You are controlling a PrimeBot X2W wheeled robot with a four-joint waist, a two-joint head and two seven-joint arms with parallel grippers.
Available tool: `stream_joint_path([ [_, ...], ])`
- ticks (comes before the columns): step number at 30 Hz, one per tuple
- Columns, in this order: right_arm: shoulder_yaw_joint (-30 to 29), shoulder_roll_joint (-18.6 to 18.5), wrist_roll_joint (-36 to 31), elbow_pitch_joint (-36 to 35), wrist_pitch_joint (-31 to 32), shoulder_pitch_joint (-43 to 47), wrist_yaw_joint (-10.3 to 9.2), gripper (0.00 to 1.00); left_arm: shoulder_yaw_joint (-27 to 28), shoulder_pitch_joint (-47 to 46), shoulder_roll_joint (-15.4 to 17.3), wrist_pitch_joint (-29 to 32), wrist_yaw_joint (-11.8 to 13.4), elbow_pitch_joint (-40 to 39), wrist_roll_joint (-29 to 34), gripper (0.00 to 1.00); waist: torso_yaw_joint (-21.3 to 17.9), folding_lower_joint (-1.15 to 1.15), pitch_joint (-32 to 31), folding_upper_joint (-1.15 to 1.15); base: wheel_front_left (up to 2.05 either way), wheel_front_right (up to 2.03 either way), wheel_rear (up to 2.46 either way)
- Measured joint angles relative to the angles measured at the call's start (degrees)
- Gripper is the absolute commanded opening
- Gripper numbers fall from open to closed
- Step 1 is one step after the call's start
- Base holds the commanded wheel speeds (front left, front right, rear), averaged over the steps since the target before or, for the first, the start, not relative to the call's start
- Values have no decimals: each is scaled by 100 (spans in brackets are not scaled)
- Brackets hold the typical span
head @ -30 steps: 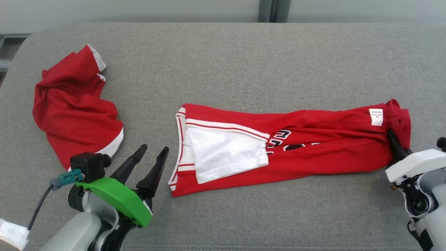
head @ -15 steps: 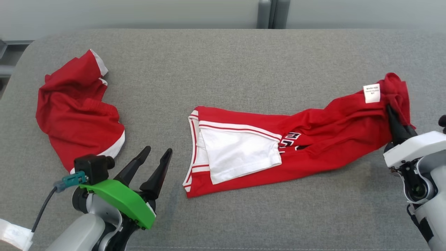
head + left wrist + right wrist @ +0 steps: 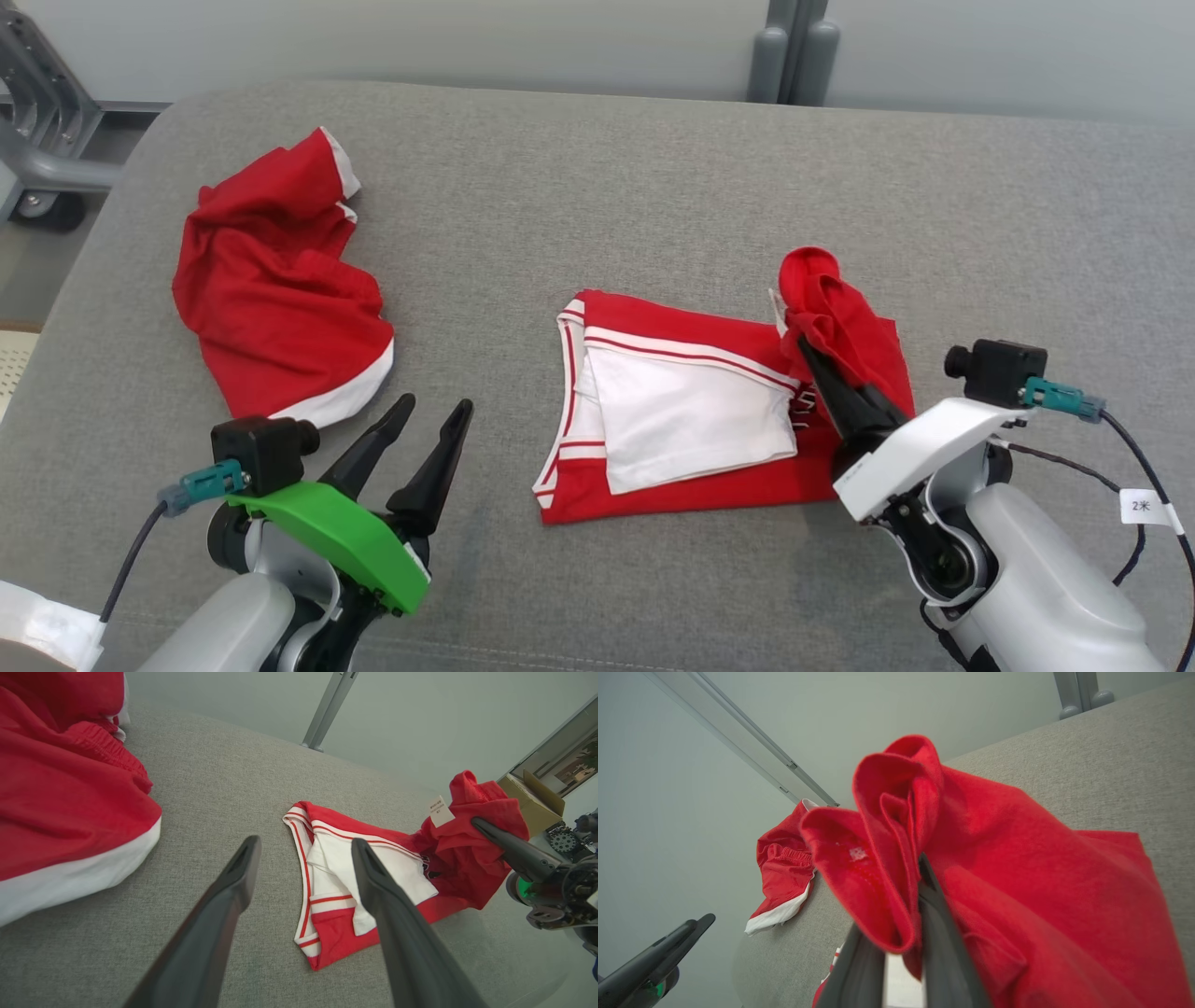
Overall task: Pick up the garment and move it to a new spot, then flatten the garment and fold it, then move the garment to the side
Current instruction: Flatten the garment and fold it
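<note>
Right gripper [image 3: 805, 347] clamped on jersey [image 3: 691, 487] end, swung from 3 o'clock in toward centre, cloth doubled over, left gripper [image 3: 435, 407] jaws apart, unmoved at 7 o'clock.

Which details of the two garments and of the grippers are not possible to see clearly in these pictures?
- Black lettering on the jersey, head view: mostly covered by its folded-over red end and the right gripper.
- Label, left wrist view: print too small to read.
- Right gripper's tips, right wrist view: buried in bunched red cloth.
- Red shorts, left wrist view: cut off by the left and top edges.
</note>
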Motion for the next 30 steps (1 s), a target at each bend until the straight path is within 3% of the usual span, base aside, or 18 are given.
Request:
stream_joint_path([
  [13,261,299,-80,276,394,-153,-23,0,-26,9,-40,2,20,-2,-3,100,654,0,-60,0,0,0,0],
  [17,252,427,-116,449,470,-384,-192,0,-23,13,-54,2,20,-1,-44,100,914,0,-31,0,0,0,0],
  [27,404,610,-186,870,600,-629,-315,0,51,40,-43,-19,23,20,-63,100,1184,0,44,0,0,0,0],
  [28,409,606,-223,910,600,-649,-333,7,49,48,-43,-19,41,20,-63,100,1186,0,47,0,0,0,0],
  [29,414,606,-226,948,600,-662,-357,35,49,54,-43,-19,45,20,-63,100,1187,0,50,0,0,0,0],
  [30,422,608,-226,979,600,-670,-357,79,49,58,-43,-19,45,20,-63,100,1187,0,52,0,0,0,0],
])
